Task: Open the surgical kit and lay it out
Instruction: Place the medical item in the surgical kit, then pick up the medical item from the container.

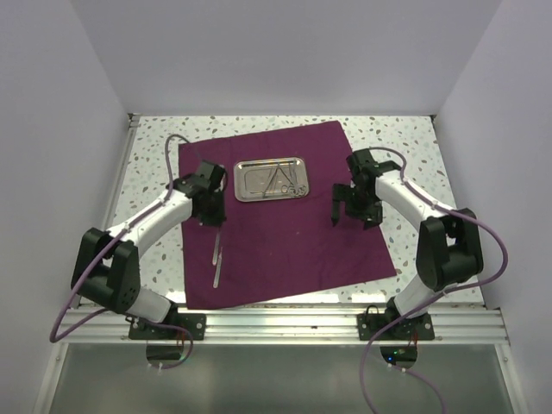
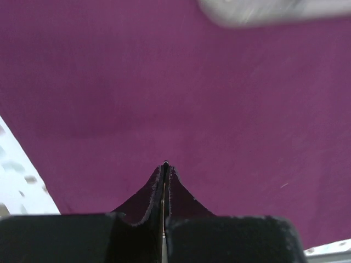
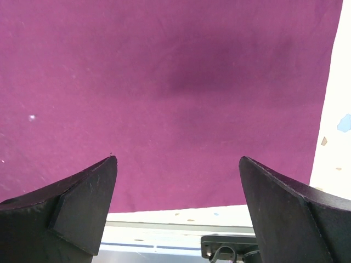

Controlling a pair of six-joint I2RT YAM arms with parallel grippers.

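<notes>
The dark purple cloth wrap (image 1: 285, 241) lies spread flat on the table. The small steel tray (image 1: 250, 183) sits on its far middle with thin silver instruments (image 1: 285, 178) inside. My left gripper (image 1: 210, 216) hangs over the cloth's left part, left of the tray. In the left wrist view its jaws (image 2: 165, 175) are shut on a thin silver instrument (image 2: 164, 219) that shows as a sliver between them. Another thin silver instrument (image 1: 216, 269) lies on the cloth just nearer than that gripper. My right gripper (image 1: 354, 216) is wide open and empty above the cloth's right part (image 3: 178, 164).
The speckled white table (image 1: 405, 147) borders the cloth on all sides. White walls close in at the left, right and back. An aluminium rail (image 1: 285, 323) runs along the near edge. A blurred silver-grey thing (image 2: 258, 11) shows at the top of the left wrist view.
</notes>
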